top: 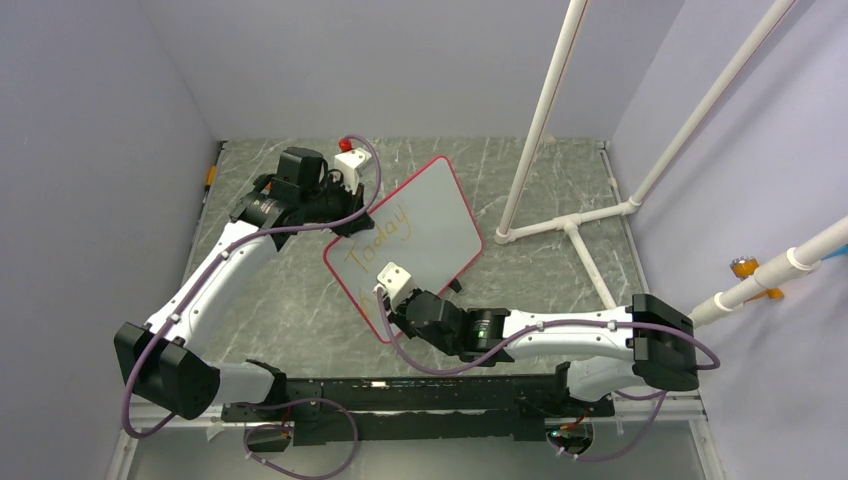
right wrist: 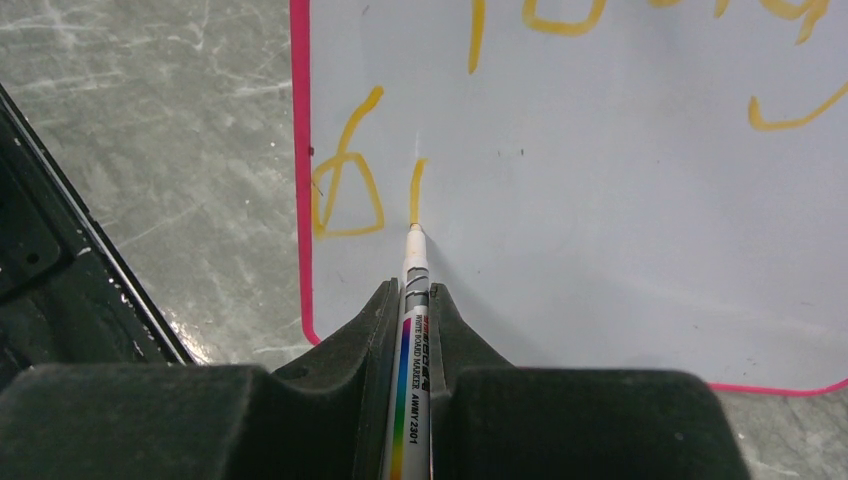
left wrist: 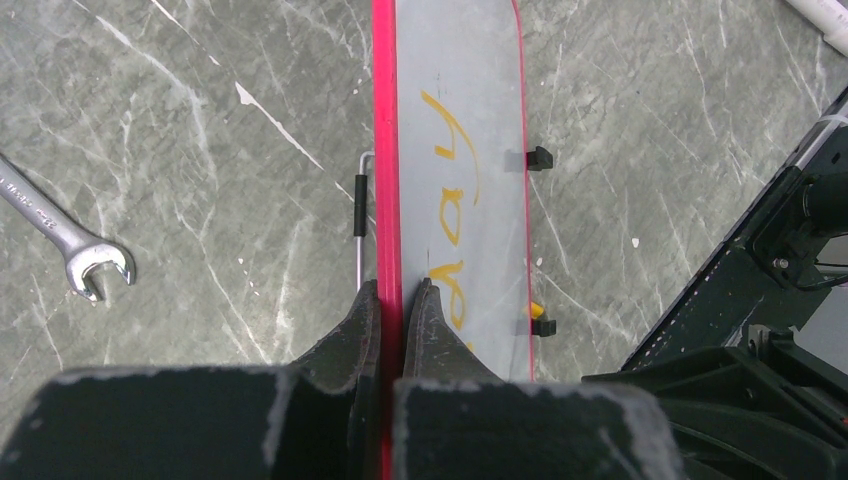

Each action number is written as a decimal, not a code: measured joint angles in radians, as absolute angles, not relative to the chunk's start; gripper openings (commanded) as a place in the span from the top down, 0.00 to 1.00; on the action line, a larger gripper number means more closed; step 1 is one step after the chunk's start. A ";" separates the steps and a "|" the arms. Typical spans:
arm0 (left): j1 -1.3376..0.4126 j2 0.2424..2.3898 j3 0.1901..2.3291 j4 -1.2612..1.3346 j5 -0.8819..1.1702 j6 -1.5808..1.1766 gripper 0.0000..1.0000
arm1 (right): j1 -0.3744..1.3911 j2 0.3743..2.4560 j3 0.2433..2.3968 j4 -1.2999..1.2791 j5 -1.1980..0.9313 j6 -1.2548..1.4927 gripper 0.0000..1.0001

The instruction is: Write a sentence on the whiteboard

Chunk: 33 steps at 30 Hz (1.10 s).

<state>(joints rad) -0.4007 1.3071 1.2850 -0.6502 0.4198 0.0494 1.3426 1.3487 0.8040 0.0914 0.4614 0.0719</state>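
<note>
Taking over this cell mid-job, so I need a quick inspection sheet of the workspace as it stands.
Surface: grey marbled table, no spills seen.
Job's things: whiteboard with writing, "Today" done, second line just begun; marker tip on the board.
Clutter: wrench on the table beside the board.
Grippers: left gripper shut on the board's red frame; right gripper shut on the marker.
Cables: purple cables looped along both arms.
Surroundings: white pipe frame to the right; plain walls.
</note>
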 measured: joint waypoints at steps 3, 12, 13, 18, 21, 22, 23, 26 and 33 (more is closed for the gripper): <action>-0.401 1.307 1.285 -0.650 0.420 0.049 1.00 | 1.342 1.346 0.796 0.083 0.459 0.081 1.00; -0.401 1.307 1.285 -0.650 0.420 0.049 1.00 | 1.342 1.346 0.790 0.060 0.439 0.100 1.00; -0.401 1.307 1.285 -0.650 0.420 0.049 1.00 | 1.342 1.345 0.790 0.060 0.439 0.101 1.00; -0.401 1.307 1.285 -0.650 0.420 0.049 1.00 | 1.342 1.345 0.790 0.058 0.438 0.101 1.00; -0.401 1.307 1.285 -0.649 0.420 0.049 1.00 | 1.342 1.345 0.791 0.056 0.439 0.101 1.00; -0.401 1.307 1.285 -0.650 0.420 0.049 1.00 | 1.342 1.345 0.793 0.054 0.439 0.100 1.00; -0.401 1.307 1.285 -0.649 0.420 0.049 1.00 | 1.342 1.345 0.796 0.053 0.440 0.099 1.00; -0.401 1.307 1.285 -0.649 0.420 0.049 1.00 | 1.342 1.348 0.812 0.052 0.441 0.096 1.00; -0.401 1.307 1.285 -0.650 0.420 0.049 1.00 | 1.342 1.364 0.852 0.051 0.451 0.075 1.00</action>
